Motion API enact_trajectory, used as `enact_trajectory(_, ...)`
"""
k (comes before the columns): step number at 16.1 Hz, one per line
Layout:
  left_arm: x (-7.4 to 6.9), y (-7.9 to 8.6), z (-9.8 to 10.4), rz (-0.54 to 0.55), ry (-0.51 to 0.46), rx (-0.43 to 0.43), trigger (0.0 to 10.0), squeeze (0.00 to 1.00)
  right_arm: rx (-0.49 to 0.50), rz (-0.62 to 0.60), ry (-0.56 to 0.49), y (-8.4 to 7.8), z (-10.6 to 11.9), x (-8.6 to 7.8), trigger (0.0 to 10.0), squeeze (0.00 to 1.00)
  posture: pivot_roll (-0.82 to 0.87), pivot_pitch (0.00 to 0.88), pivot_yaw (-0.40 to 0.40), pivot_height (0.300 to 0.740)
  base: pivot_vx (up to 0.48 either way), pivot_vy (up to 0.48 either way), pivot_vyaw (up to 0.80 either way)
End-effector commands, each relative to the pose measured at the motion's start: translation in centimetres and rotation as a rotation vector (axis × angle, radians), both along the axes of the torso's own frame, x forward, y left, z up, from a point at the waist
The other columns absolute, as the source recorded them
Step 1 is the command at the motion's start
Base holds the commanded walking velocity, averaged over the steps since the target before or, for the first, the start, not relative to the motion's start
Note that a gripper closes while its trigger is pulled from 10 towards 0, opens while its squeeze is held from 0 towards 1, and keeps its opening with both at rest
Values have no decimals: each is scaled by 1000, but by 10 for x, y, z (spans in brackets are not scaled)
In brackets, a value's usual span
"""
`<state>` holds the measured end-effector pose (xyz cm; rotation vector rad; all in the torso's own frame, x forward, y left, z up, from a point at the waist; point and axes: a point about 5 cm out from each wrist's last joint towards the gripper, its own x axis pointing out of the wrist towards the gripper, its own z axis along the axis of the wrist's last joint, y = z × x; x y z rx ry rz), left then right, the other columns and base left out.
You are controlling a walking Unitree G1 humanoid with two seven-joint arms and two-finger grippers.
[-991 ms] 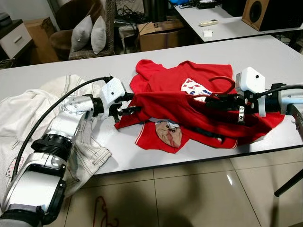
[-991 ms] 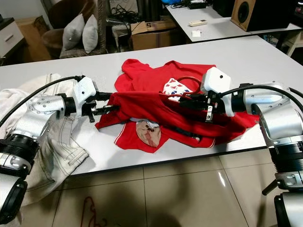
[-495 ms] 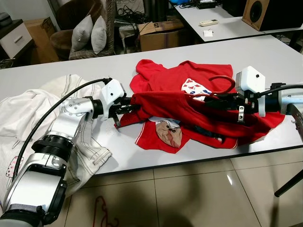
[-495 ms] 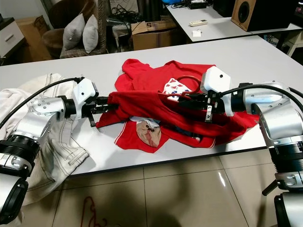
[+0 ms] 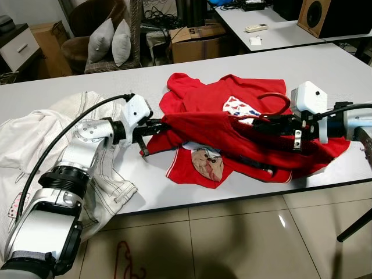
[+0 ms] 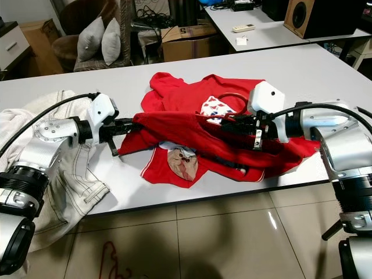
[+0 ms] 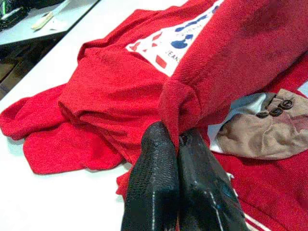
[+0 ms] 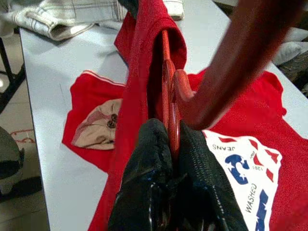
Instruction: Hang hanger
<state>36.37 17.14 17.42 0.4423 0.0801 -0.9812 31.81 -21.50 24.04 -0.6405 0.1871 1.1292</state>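
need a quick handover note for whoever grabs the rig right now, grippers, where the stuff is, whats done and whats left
Left gripper: jaws shut on a bunched edge of the red shirt, held just above the white table.
Right gripper: jaws shut on the red hanger, whose body sits inside the shirt's opening; its hook curves up over the fabric.
The shirt stretches between both arms, over other red clothing lying flat. White jeans lie beside the left arm.
Done: hanger is in hand and partly inside the shirt.
Left: seat the shirt fully on the hanger, then lift and hang it. No rail visible from here.
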Motion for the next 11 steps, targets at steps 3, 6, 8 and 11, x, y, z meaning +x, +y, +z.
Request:
enact_trajectory(3,2,12,8,46,-5,-48,0,0,-103,-6,-2,-7,-8,-2,0,0,-90,0,136,740,0,0,0)
enact_trajectory(6,2,18,10,70,-9,-57,0,0,-107,-14,2,-10,-10,-3,0,0,-85,0,135,740,0,0,0)
enact_trajectory(8,3,21,10,86,-12,-55,0,0,-107,-15,4,-11,-10,-3,0,0,-85,0,135,740,0,0,0)
enact_trajectory(11,7,27,11,165,-29,-55,0,0,-148,-17,7,-16,-13,-5,0,0,-83,0,135,740,0,0,0)
